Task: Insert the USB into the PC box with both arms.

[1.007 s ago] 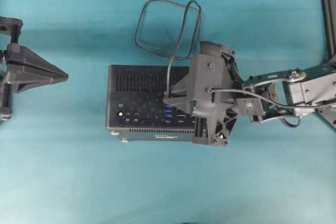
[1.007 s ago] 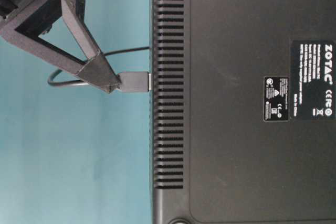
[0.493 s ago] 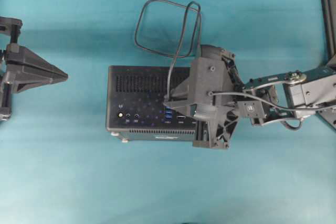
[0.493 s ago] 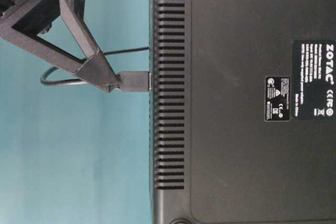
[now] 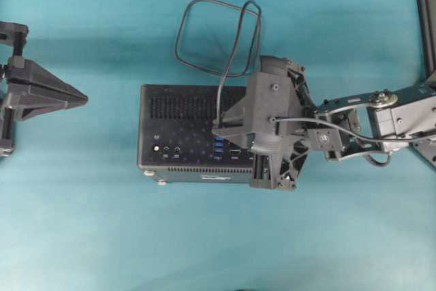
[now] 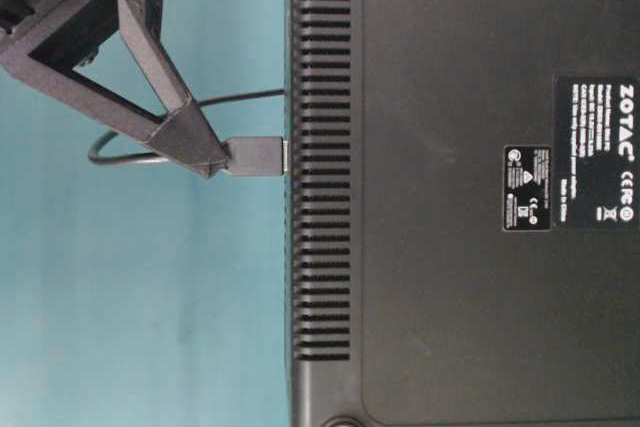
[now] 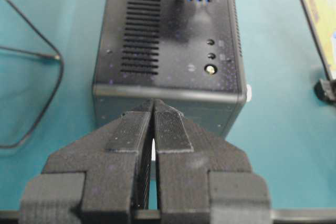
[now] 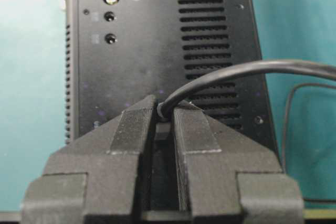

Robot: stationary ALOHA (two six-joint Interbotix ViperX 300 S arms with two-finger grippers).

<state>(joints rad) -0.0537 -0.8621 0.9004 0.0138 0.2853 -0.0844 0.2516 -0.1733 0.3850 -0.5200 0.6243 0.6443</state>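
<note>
Two claws are mine, but only one matters for the coming push. My right claw pinches the USB plug at its cable end, jaws pressed tight on it, poised over the PC box on the teal counter. In the table-level view the plug's long axis points straight from my claw tip at the box's port face, its metal tip at the very edge of that face; whether it has entered a socket I cannot tell. From above, my claw tip sits just beside the blue ports, so I judge the next move is a short push along that axis. The cable's loop lies on the counter behind the box. My left claw is pressed together, holding nothing, well apart from the box's far end.
</note>
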